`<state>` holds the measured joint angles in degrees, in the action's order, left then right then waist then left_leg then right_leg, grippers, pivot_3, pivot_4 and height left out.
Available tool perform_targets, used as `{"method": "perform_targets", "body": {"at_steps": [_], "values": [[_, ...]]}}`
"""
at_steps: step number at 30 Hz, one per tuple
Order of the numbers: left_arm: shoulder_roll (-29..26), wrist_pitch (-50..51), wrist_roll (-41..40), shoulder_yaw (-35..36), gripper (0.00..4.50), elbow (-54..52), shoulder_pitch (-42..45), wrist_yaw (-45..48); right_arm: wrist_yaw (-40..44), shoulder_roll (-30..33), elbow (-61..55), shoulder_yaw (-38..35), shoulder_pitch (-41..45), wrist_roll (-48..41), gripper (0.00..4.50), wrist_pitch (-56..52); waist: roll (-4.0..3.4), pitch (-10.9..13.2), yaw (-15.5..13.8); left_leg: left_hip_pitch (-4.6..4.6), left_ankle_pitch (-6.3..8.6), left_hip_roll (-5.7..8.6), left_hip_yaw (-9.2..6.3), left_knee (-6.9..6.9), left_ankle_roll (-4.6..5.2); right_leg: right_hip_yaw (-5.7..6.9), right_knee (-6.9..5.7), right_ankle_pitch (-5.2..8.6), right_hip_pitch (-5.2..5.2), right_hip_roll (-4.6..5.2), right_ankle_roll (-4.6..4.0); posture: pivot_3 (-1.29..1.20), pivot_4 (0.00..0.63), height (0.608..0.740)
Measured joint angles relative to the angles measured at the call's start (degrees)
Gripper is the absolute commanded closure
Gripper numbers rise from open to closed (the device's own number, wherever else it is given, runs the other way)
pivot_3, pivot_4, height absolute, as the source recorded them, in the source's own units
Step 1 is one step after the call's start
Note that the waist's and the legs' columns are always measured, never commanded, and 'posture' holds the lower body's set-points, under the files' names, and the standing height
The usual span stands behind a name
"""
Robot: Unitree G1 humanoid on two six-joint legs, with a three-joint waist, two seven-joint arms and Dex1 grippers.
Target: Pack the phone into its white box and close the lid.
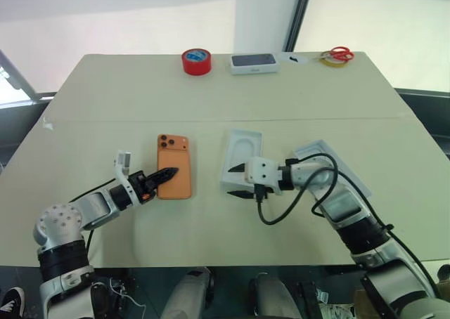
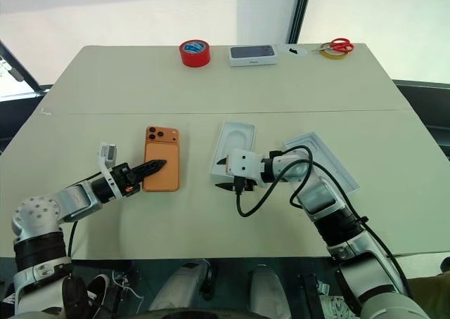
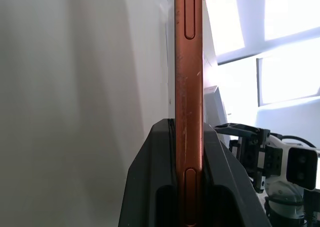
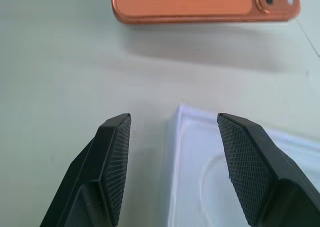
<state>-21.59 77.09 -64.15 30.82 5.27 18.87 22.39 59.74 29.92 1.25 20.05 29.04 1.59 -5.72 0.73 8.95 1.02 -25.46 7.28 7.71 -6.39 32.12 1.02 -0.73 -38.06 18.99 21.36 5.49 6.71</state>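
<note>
The orange phone [image 1: 176, 161] sits left of the table's centre, camera lenses at its far end. My left gripper [image 1: 169, 172] reaches in from the left and is shut on it; in the left wrist view the phone's edge [image 3: 189, 87] stands clamped between the black fingers [image 3: 150, 187]. A shadow under the phone [image 4: 200, 4] suggests it is slightly off the table. My right gripper [image 1: 238, 180] is open, pointing left at the near corner of the open white phone box [image 1: 242, 154]. A white cardboard piece [image 2: 330, 161] lies partly under my right forearm; it is most likely the lid.
Along the far edge of the table [image 1: 105, 108] are a red tape roll [image 1: 197, 61], a small white box with a dark top [image 1: 253, 63], and red-handled scissors [image 1: 341, 53] on a yellow roll. A black cable loops from my right wrist over the table.
</note>
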Motion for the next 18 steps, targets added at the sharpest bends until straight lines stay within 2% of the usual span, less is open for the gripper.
{"method": "perform_targets", "body": {"at_steps": [4,7,9,18], "values": [[1.3,-0.4,0.0,-1.0,4.5,-0.1,0.4,-1.4,-1.6,0.6,0.1,0.0,-0.8,1.6,1.65,1.2,0.11,0.1,-0.3,-0.02,0.0,0.01,0.01,0.04,0.0,0.0,0.02,0.0,-0.01,0.01,-0.01,0.0,0.15,0.74],[1.5,-1.5,0.0,-1.6,4.5,-0.1,1.5,-1.8,-1.8,0.6,0.4,0.0,-1.3,1.7,2.45,1.3,0.14,0.1,-0.4,-0.03,0.0,0.02,0.0,0.05,0.0,0.0,0.04,0.0,-0.02,0.01,0.0,0.0,0.15,0.74],[1.4,-1.7,0.0,-2.1,4.5,-0.2,1.8,-2.0,-1.8,0.6,0.5,0.0,-1.6,1.7,3.38,1.3,0.14,0.1,-0.4,-0.03,0.0,0.02,0.01,0.05,0.0,0.0,0.05,0.0,-0.02,0.02,0.0,0.0,0.15,0.74],[1.4,-1.5,-0.3,-2.6,4.5,-0.2,1.8,-2.5,-2.7,0.6,0.5,-0.1,-2.2,1.7,3.38,1.5,0.14,0.1,-0.3,-0.03,-0.01,0.02,0.01,0.05,0.01,0.0,0.05,0.0,-0.02,0.01,0.0,0.0,0.15,0.74]]}}
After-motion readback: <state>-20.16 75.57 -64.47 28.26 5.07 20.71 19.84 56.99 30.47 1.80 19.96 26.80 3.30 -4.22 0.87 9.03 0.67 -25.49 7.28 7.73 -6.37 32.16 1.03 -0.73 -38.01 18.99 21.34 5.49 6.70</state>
